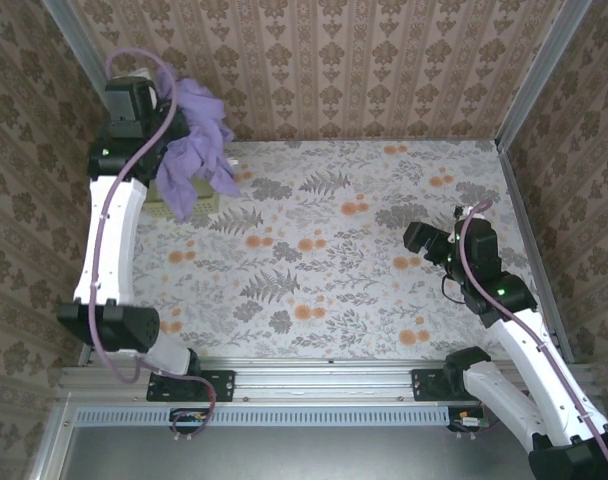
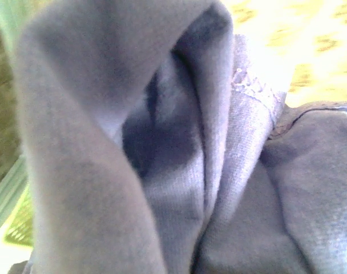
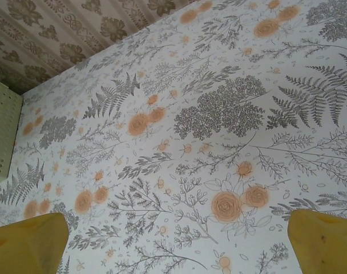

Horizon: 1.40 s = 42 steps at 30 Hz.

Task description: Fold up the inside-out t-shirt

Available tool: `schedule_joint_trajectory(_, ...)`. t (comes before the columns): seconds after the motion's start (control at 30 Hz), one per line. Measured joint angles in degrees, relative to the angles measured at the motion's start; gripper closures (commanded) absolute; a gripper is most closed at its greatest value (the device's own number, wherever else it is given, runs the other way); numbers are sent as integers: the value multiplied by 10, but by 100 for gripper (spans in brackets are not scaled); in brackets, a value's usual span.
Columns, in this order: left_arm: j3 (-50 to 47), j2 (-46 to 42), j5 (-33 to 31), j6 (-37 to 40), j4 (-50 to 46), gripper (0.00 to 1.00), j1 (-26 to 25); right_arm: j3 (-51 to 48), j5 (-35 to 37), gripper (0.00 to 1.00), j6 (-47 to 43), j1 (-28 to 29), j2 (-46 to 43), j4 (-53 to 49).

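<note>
1. From above, the inside-out t-shirt (image 1: 194, 145) hangs in a bunch at the 10 o'clock corner of the table (image 1: 334, 250). It covers the fingers of the left gripper (image 1: 172, 125) and most of the pale green basket (image 1: 156, 208) below.
2. The left wrist camera is pressed close to blurred purple folds. A stitched seam runs toward 1 o'clock, and the jaws cannot be made out.
3. The left gripper seems clamped on the cloth, which dangles from it clear of the table.
4. The right gripper (image 3: 176, 251), at the table's 3 o'clock side, is spread wide above the floral surface and holds nothing. Its yellow fingertips are cut off at 7 and 5 o'clock.
</note>
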Motion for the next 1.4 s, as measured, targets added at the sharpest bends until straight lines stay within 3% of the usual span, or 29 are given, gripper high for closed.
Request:
schedule_joint_trajectory(0.13,-14,-43,-23,21,10,100,-114,14,0,0,-1,0,0,-21)
schedule_joint_trajectory(0.33,-36,-37,-67,39,23,100,-276,16,-2,0,-1,0,-1,-40)
schedule_joint_trajectory(0.57,-107,8,-47,33,83,92,-376,15,-3,0,-1,0,-12,-54)
schedule_joint_trajectory(0.63,-137,26,-33,28,103,81,-389,14,-3,0,-1,0,-15,-53)
schedule_joint_trajectory(0.73,-196,54,-10,15,129,43,-397,9,-12,0,1,0,-15,-53)
schedule_joint_trajectory(0.8,-237,70,-6,8,134,25,-396,2,-20,0,2,4,-12,-53)
schedule_joint_trajectory(0.9,-304,69,-11,-5,138,12,-391,-5,-28,0,2,20,5,-50)
schedule_joint_trajectory(1.17,-486,9,9,-28,190,9,-362,-13,-30,0,7,89,118,-3)
schedule_joint_trajectory(1.33,-541,9,36,-51,239,23,-352,-6,-24,5,23,138,211,33)
schedule_joint_trajectory(1.4,-558,19,56,-61,264,31,-335,-1,-18,14,31,163,250,48)
